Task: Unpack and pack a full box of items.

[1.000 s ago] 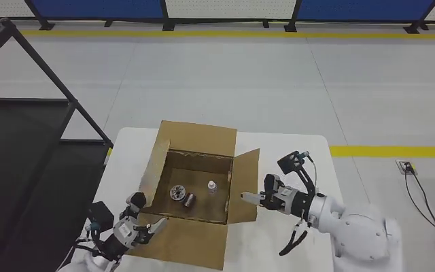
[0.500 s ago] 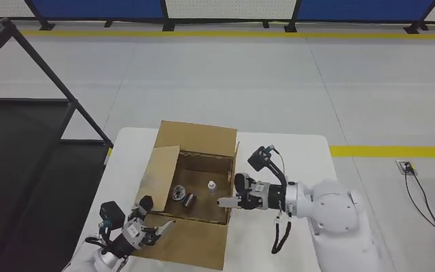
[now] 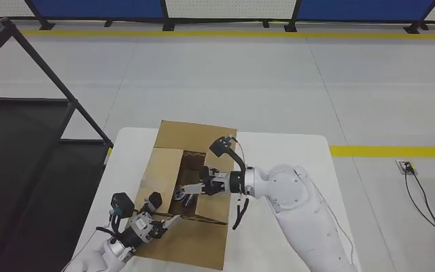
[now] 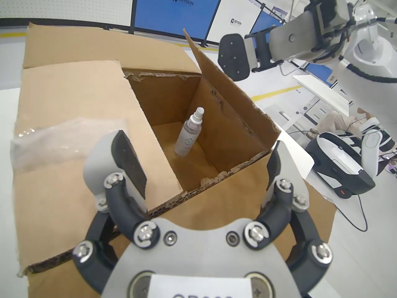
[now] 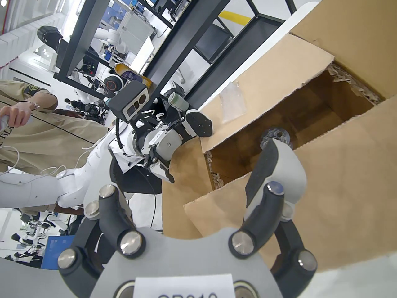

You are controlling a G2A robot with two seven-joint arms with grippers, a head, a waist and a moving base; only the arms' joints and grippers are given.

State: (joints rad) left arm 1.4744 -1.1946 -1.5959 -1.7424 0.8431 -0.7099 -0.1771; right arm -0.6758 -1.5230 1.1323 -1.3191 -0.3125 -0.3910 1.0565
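The box [image 3: 196, 136] sits open on the left half of the table [image 3: 292, 153]. Inside it, a bottle [image 4: 189, 133] stands upright on the floor, near the right wall. A round part [image 5: 275, 133] also lies on the floor (it is too small in the top view to say more about it).

The left flap [image 3: 163, 175] is folded in over part of the opening, and a clear plastic scrap [image 4: 59, 136] lies on top of it. The right flap [image 4: 231, 100] tilts up at the opening's right edge. The near flap [image 3: 197, 241] lies spread outward toward the robot.

The right gripper [image 3: 192, 188] hangs over the opening, just above the right flap. Its jaws are apart and nothing is between them. The left gripper [image 3: 164, 213] is over the near flap by the box's near-left corner, facing the opening. Its jaws are spread wide and hold nothing.

A black rack [image 3: 47, 129] stands on the floor just left of the table.
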